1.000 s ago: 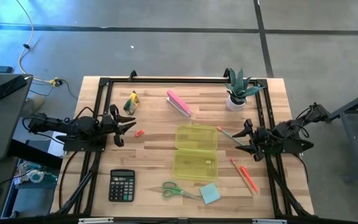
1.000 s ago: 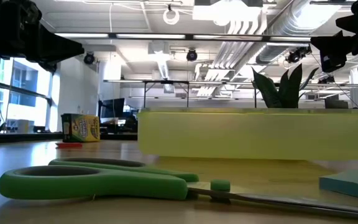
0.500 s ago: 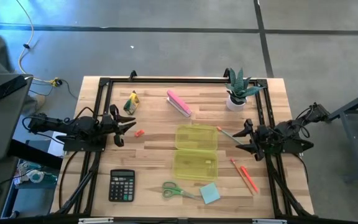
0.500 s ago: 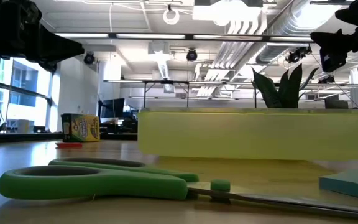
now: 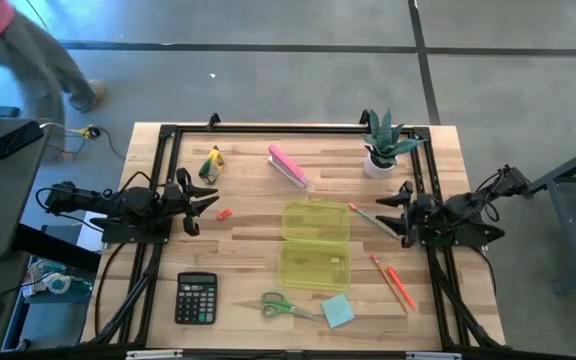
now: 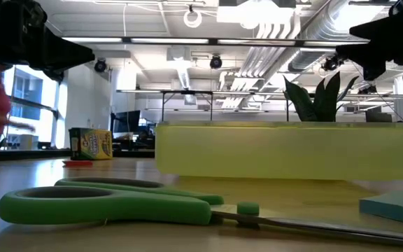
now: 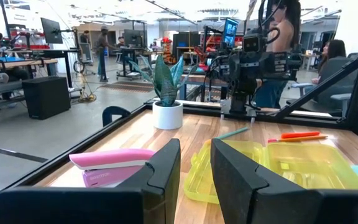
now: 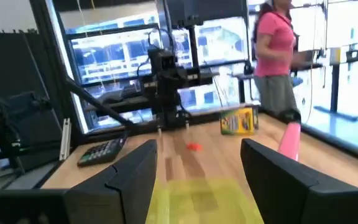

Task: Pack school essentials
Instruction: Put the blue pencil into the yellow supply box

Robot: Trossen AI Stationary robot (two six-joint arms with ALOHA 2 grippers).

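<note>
The school essentials lie spread on the wooden table around an open yellow case (image 5: 315,245): green-handled scissors (image 5: 286,306) and a light blue note pad (image 5: 337,311) near the front edge, orange-red pens (image 5: 396,283) and a thin pencil (image 5: 368,215) to its right, a tiny orange piece (image 5: 224,214) and a small yellow-green item (image 5: 211,163) to its left. My left gripper (image 5: 206,205) hovers open at the table's left side, pointing level at the case (image 7: 272,165). My right gripper (image 5: 393,212) hovers open at the right side, near the pencil, facing the case (image 8: 201,199).
A black calculator (image 5: 196,298) lies front left, and a pink oblong block (image 5: 288,166) lies behind the case. A potted plant (image 5: 383,145) stands at the far right. A black frame (image 5: 268,128) borders the table. A person (image 5: 28,45) walks past the far left corner.
My right gripper has swung its fingers toward the table's far edge and tipped slightly upward, staying in place. A person has come into view beyond the table's far left corner. The left arm has kept still.
</note>
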